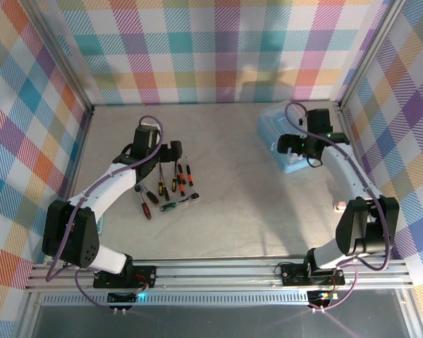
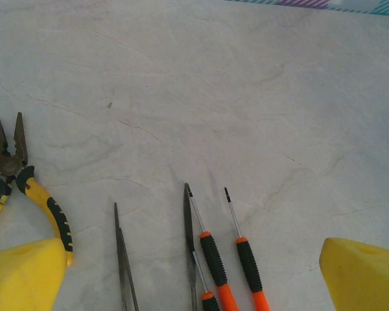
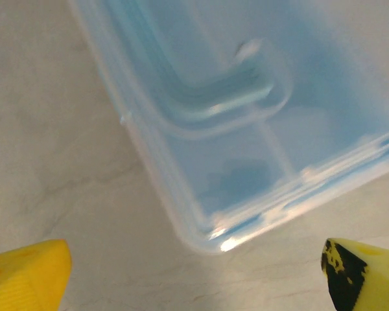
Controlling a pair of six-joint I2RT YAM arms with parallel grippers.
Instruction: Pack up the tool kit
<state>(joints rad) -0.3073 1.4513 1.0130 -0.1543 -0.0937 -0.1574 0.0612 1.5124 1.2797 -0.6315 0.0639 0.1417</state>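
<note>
The left gripper (image 1: 163, 152) hangs wide open over the tips of the tools, holding nothing. In its wrist view, the yellow fingertips (image 2: 23, 275) flank the row. The pliers (image 2: 27, 189) lie at the left edge with their nose parted, and two orange-and-black screwdrivers (image 2: 215, 259) lie side by side further right. Bare table (image 2: 201, 91) stretches beyond the tips.

From above, the ratchet wrench (image 1: 178, 204) lies crosswise at the near end of the row. The tool kit box (image 1: 273, 129) sits far right, near the back and right walls. The right gripper (image 1: 290, 146) hovers over it, spread open and empty. The box's rounded near corner (image 3: 211, 241) lies between the fingers, with free table to its left. A wide clear stretch separates tools from box.
</note>
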